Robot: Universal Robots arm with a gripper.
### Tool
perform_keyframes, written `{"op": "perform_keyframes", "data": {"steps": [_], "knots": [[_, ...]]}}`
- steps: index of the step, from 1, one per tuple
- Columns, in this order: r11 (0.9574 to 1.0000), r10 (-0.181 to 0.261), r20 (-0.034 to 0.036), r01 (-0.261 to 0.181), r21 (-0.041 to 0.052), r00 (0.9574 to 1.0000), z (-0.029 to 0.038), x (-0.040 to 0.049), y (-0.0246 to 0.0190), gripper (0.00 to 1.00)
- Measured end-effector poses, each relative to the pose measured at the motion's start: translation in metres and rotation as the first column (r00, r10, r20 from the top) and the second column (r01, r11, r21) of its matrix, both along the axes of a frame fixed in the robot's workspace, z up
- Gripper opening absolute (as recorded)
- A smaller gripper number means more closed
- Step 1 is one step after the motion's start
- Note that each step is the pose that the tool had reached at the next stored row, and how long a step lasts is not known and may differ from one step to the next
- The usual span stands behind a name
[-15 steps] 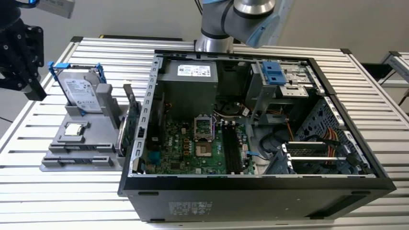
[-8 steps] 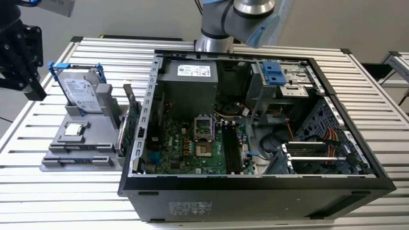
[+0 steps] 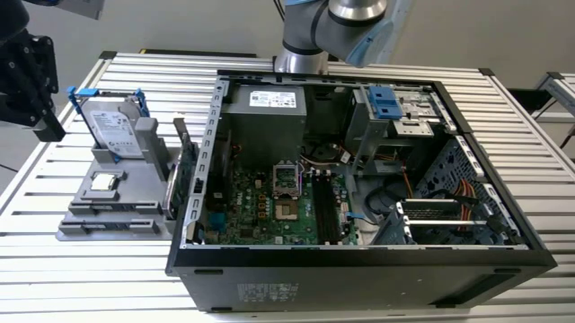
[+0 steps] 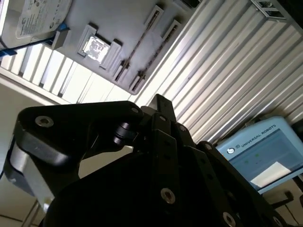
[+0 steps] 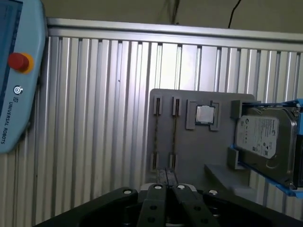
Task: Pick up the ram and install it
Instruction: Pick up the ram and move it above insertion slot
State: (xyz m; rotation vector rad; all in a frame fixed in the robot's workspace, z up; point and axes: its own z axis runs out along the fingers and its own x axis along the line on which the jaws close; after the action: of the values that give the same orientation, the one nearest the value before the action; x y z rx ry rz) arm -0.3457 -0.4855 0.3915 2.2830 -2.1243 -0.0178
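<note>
Hanging over the slatted tabletop (image 3: 90,282) near its edge on the exterior view's left, the gripper (image 5: 166,173) has its black fingers (image 5: 158,189) pressed together at the tips, clenched on nothing. Below it in the first wrist view lies the grey holder (image 5: 189,151), which sits on the tabletop between that edge and the open computer case (image 3: 359,276) in the middle of the table. The ram (image 5: 174,135) appears as a thin dark line, seen edge-on, in one of the holder's two long narrow slots; it is apart from the gripper and not yet in the case. Whether the neighbouring slot also carries a stick I cannot tell. Beside the slots a square processor chip (image 5: 205,114) rests flat in its recess, and beyond it the silver hard drive (image 5: 262,137) stands in its blue bracket at the holder's far end. In the exterior view a dark card (image 3: 185,168) stands on edge between the holder and the case wall. A pale-blue pendant (image 5: 19,71) with a red button lies beside the slats.
</note>
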Motion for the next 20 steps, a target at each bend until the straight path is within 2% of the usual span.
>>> {"op": "perform_keyframes", "data": {"steps": [7, 20], "knots": [[0.9983, 0.057, 0.0, -0.057, 0.0, 0.9983, 0.0, 0.0, 0.0, 0.0], [0.998, 0.063, 0.0, -0.063, 0.0, 0.998, 0.0, 0.0, 0.0, 0.0]]}}
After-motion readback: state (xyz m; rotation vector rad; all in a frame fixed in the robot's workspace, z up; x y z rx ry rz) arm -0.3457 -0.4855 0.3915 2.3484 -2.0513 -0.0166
